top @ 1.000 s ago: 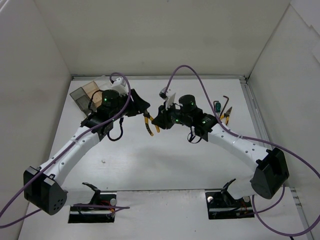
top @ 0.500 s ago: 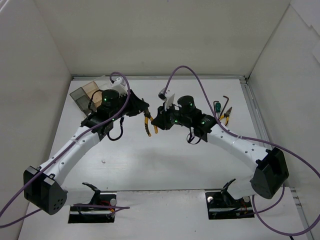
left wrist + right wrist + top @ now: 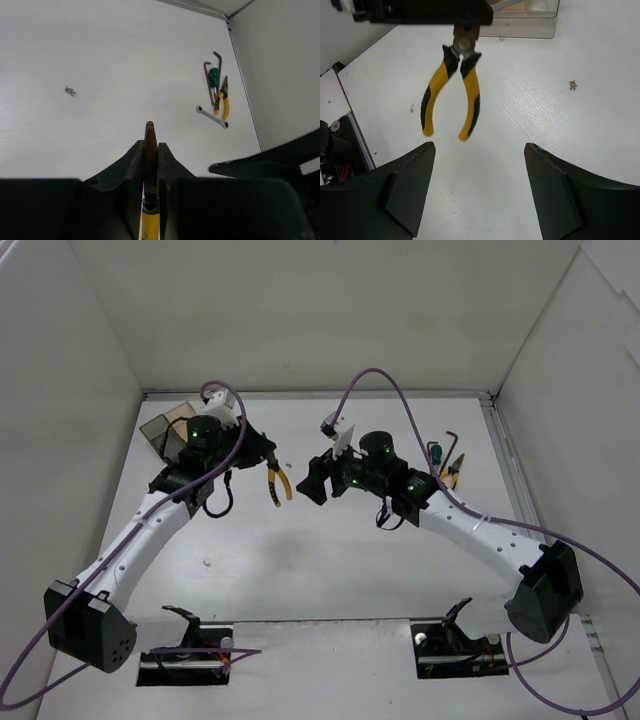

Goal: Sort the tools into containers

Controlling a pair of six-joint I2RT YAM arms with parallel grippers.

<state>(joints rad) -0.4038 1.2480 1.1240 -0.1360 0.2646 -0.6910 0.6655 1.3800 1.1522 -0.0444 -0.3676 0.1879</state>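
- table [image 3: 330, 560]: the organiser tray [image 3: 160, 432] sits at its far left corner.
- left gripper [image 3: 150, 148]: just right of the tray, clamped on the head of the yellow-handled pliers [image 3: 451, 90], whose 2 handles hang above the table.
- right gripper [image 3: 479, 150]: further right of the tray, fingers apart, facing those pliers, touching nothing.
- second pliers [image 3: 224, 100], green screwdriver [image 3: 214, 76], hex key [image 3: 206, 80], wrench [image 3: 212, 116]: lying together on the table, far right of the tray.
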